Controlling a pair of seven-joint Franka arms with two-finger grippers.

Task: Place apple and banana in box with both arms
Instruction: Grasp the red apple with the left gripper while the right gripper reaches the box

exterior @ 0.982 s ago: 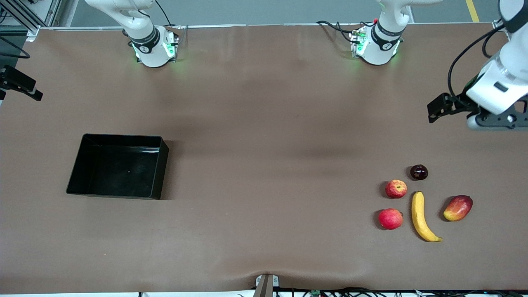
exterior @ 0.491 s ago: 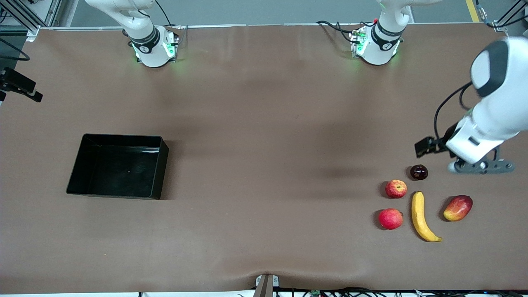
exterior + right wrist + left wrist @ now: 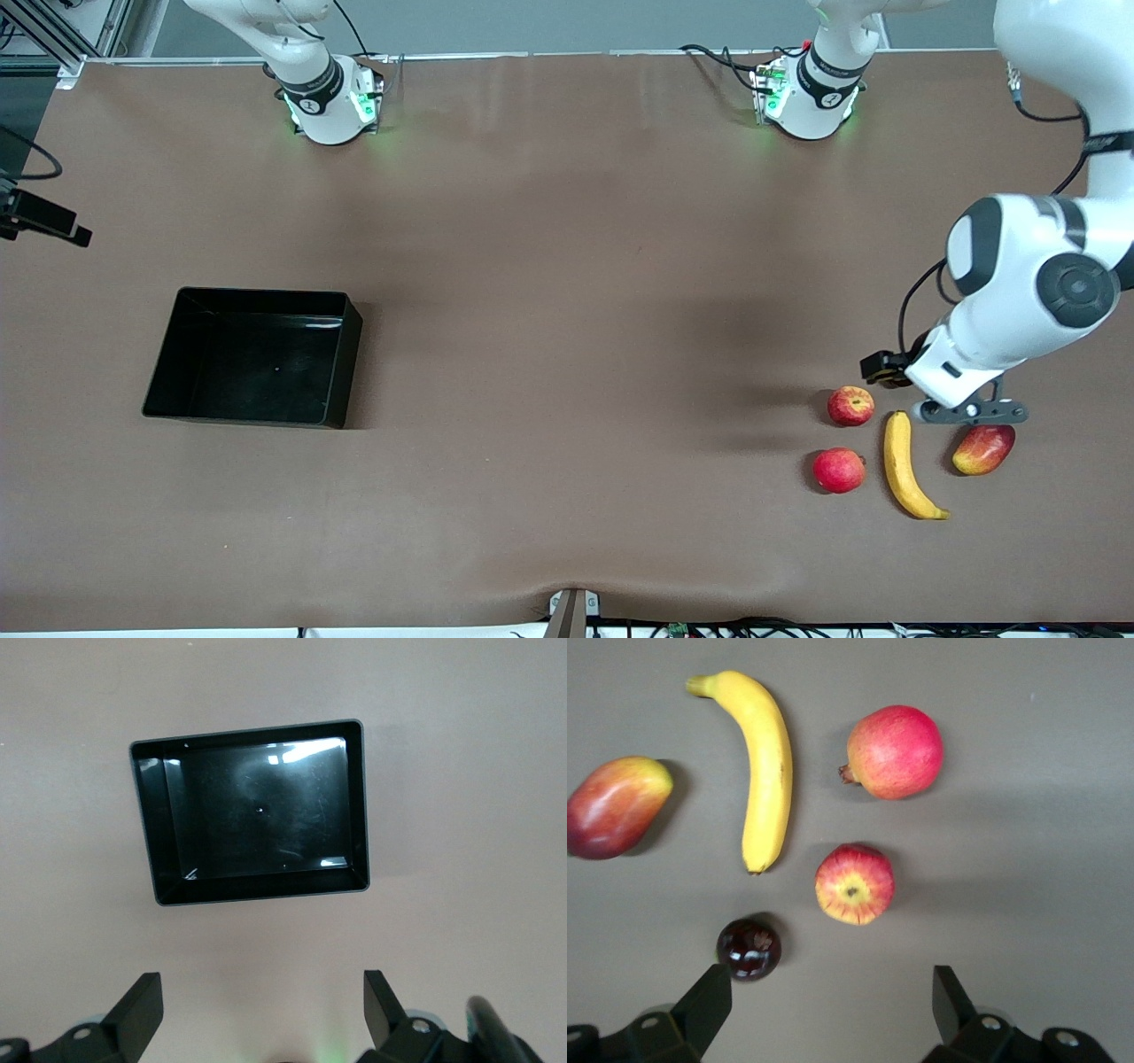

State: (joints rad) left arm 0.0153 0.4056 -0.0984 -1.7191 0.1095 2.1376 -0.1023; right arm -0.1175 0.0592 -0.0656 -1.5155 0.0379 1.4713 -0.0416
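The apple [image 3: 850, 406] lies at the left arm's end of the table, with the banana [image 3: 905, 465] beside it and slightly nearer the front camera. My left gripper [image 3: 970, 411] hangs over this fruit cluster. In the left wrist view it [image 3: 828, 1001] is open and empty. The apple [image 3: 854, 884] and the banana [image 3: 764, 762] lie just ahead of its fingers. The black box [image 3: 257, 356] stands empty toward the right arm's end. My right gripper [image 3: 261, 1005] is open and empty, high over the table, with the box [image 3: 257, 815] below it.
A red-pink round fruit [image 3: 839, 470] lies nearer the front camera than the apple. A mango [image 3: 983, 448] lies beside the banana. A small dark glossy fruit [image 3: 749, 949] sits close to one left finger [image 3: 704, 1005]; the left arm hides it in the front view.
The left arm has swung down from the table's end to over the fruit cluster and now covers the dark fruit. The fruits and the box have not moved.
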